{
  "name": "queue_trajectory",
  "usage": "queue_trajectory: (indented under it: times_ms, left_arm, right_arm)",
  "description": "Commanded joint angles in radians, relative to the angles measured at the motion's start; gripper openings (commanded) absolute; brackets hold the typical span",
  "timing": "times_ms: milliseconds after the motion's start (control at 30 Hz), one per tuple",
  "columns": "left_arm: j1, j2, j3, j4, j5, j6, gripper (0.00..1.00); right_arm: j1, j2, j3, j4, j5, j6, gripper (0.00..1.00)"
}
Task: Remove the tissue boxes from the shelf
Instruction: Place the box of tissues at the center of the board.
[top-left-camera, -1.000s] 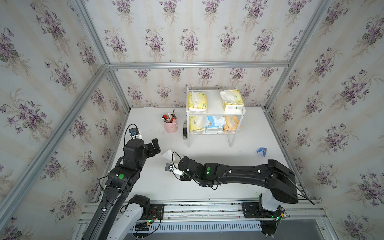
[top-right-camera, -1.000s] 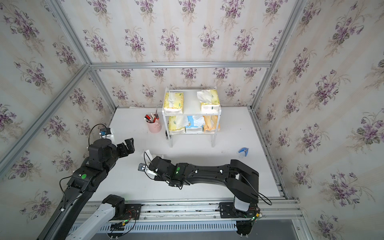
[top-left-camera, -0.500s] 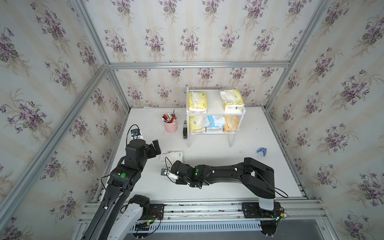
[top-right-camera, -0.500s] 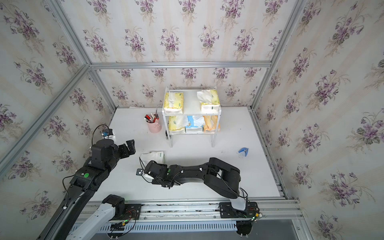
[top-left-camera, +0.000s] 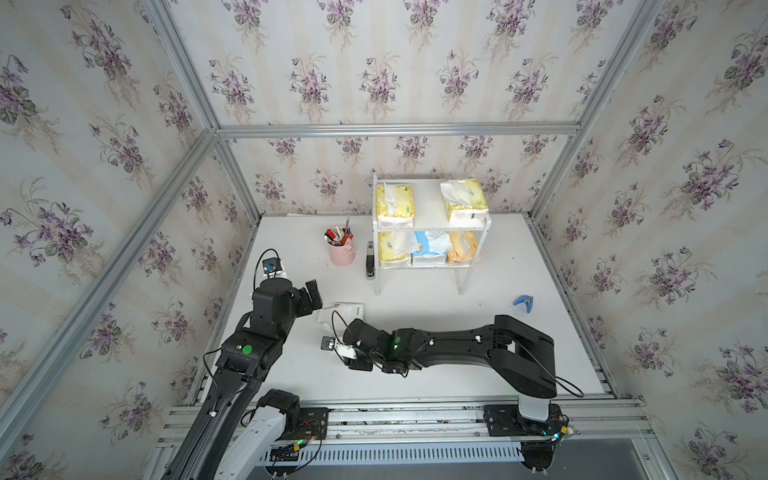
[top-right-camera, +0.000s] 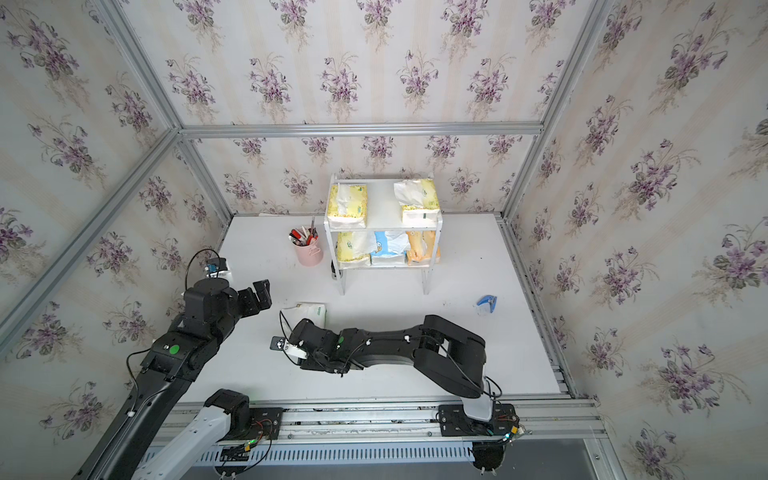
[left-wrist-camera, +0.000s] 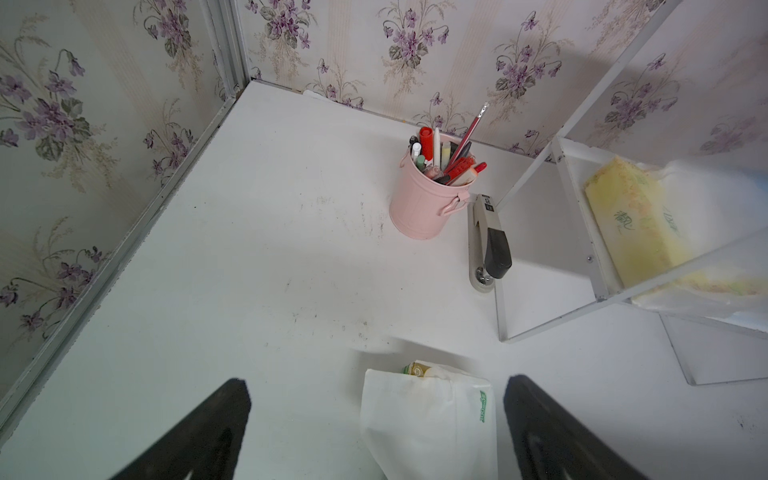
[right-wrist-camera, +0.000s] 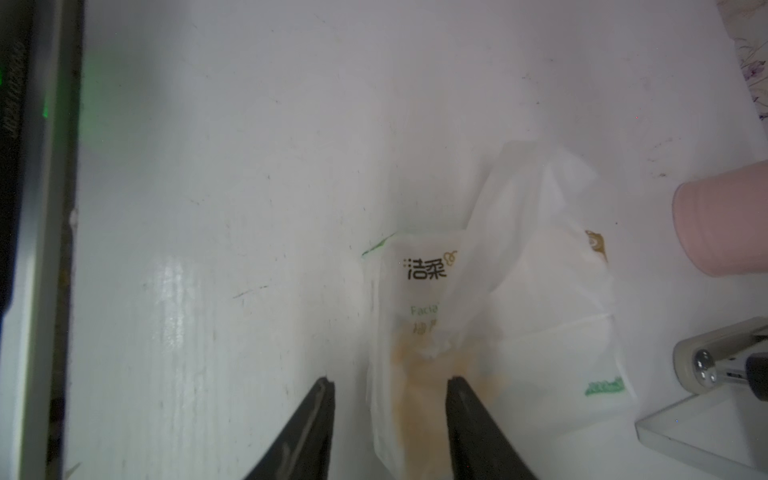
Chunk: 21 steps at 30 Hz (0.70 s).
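While the right gripper (right-wrist-camera: 390, 380) hangs low over the white table (top-left-camera: 436, 307), its fingers stand parted at one end of the white tissue pack (right-wrist-camera: 540, 311). You can see bare table between one finger and the pack's edge, so it's let go, not pinching. That pack lies flat on the table near the front, off the shelf, with a loose tissue flopping out of it. The left gripper (left-wrist-camera: 377, 378) sits near the pack on its other side, not touching, spread wide with nothing in it.

Further back there's a pink pen cup (top-left-camera: 342, 251) stuffed with pens, and a stapler (top-left-camera: 369, 259) lying between the cup and the shelf's left side. A small blue object (top-left-camera: 523, 300) sits well apart on the right part of the table, can't tell what it is.

Right at the back wall stands the shelf (top-left-camera: 430, 203), and five packs are on it. The top board has the left yellow pack (top-left-camera: 395, 203) and the right yellow pack (top-left-camera: 463, 201) with bare board between. On the lower board, side by side from left to right, are the lower yellow pack (top-left-camera: 392, 249), blue pack (top-left-camera: 430, 249) and orange pack (top-left-camera: 463, 247).
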Motion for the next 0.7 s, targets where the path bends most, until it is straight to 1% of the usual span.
queue_trajectory:
  times_ms: [0,133,233,333,467,533,600,667]
  left_arm:
    - [0.001,0.002,0.015,0.021,0.015,0.005,0.99]
    - [0.001,0.014,0.018,0.051,0.066,0.007,0.99]
    - [0.001,0.036,0.013,0.102,0.156,0.015,0.99]
    - [0.0,0.069,0.001,0.161,0.256,0.007,0.99]
    - [0.001,0.132,-0.006,0.203,0.377,-0.016,0.99]
    - [0.001,0.166,0.0,0.197,0.412,-0.019,0.99]
    - [0.001,0.203,0.007,0.181,0.427,-0.021,0.99]
    - [0.001,0.227,0.007,0.175,0.442,-0.018,0.99]
  right_arm:
    - [-0.021,-0.091,-0.038,0.075,-0.076,0.018,0.54]
    - [-0.061,-0.248,-0.099,0.114,-0.145,0.028,0.6]
    - [-0.092,-0.353,-0.123,0.109,-0.161,0.004,0.61]
    - [-0.125,-0.44,-0.113,0.061,-0.142,-0.059,0.62]
    - [-0.212,-0.538,-0.066,-0.001,-0.089,-0.108,0.63]
    - [-0.274,-0.571,-0.039,-0.016,-0.054,-0.094,0.64]
    - [-0.35,-0.594,0.005,-0.04,-0.076,-0.044,0.64]
    - [-0.407,-0.602,0.057,-0.066,-0.087,0.033,0.66]
